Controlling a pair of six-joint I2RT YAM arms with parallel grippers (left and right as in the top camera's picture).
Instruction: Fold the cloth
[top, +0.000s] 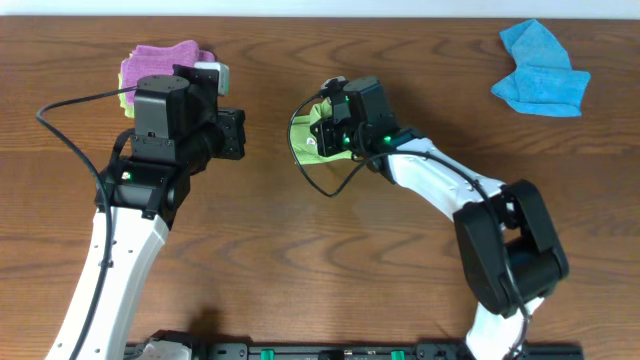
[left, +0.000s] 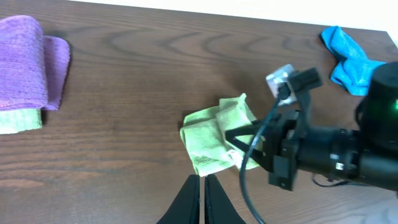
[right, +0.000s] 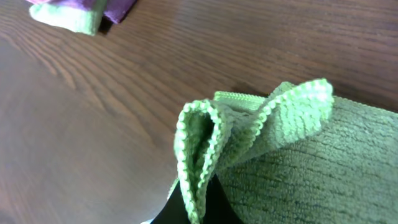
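The lime-green cloth (top: 302, 134) lies bunched in the middle of the table. In the left wrist view the cloth (left: 214, 140) is a crumpled heap with the right arm resting against its right side. My right gripper (top: 320, 136) is shut on the cloth, and the right wrist view shows a doubled hemmed edge of the cloth (right: 198, 149) pinched upright between the black fingers of the right gripper (right: 202, 196). My left gripper (left: 203, 190) is shut with nothing in it and hovers high above the table. In the overhead view the left gripper (top: 238, 135) sits to the left of the cloth.
A purple cloth (top: 160, 62) lies at the back left on top of another pale green one (left: 18, 118). A bright blue cloth (top: 540, 72) is crumpled at the back right. Bare brown table (top: 300, 260) spreads in front between the two arms.
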